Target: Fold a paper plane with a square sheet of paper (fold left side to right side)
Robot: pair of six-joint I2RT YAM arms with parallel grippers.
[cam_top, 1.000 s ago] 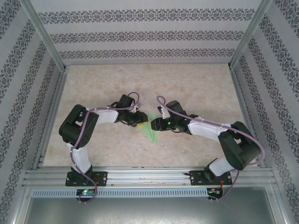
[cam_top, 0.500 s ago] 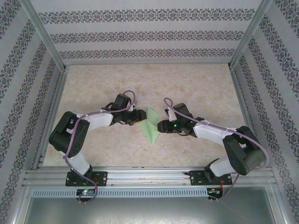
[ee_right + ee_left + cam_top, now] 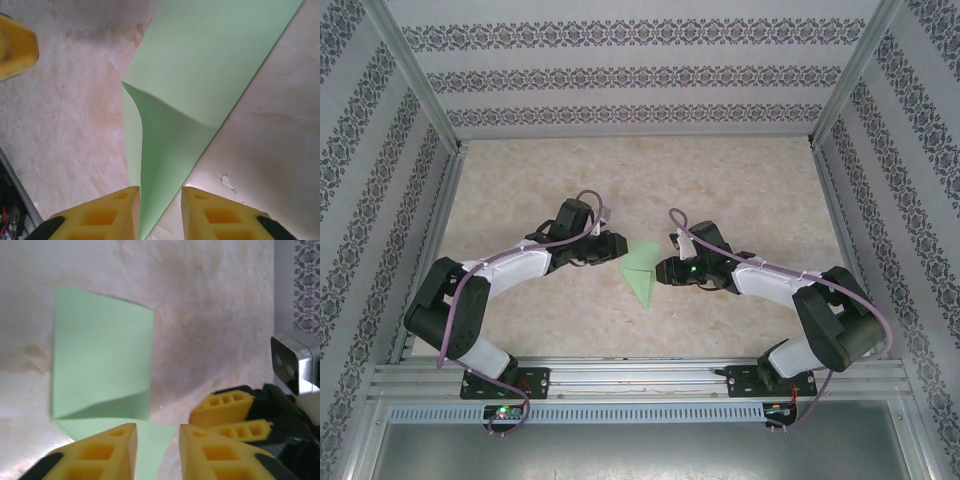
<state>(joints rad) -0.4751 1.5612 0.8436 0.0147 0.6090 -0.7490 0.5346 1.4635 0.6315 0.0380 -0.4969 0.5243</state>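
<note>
The square sheet of paper (image 3: pixel 642 268) is a light-green creased shape at the table's middle, its point toward the near edge. It lies between my two grippers. My left gripper (image 3: pixel 618 247) is at its left edge. In the left wrist view the yellow jaws (image 3: pixel 158 432) stand a little apart over a corner of the paper (image 3: pixel 100 350). My right gripper (image 3: pixel 663 270) is at the paper's right edge. Its jaws (image 3: pixel 160 192) keep a gap, and a raised flap of the paper (image 3: pixel 210 60) runs down between them, against the left finger.
The beige marbled tabletop (image 3: pixel 740 190) is bounded by aluminium rails (image 3: pixel 640 375) and patterned walls. The right gripper's yellow fingers (image 3: pixel 227 410) and camera (image 3: pixel 292 362) sit close in the left wrist view, and a left finger (image 3: pixel 15 45) shows top left in the right wrist view.
The left arm has risen at the paper's left edge. The right gripper has settled at the paper's right edge. Both pairs of jaws have narrowed.
</note>
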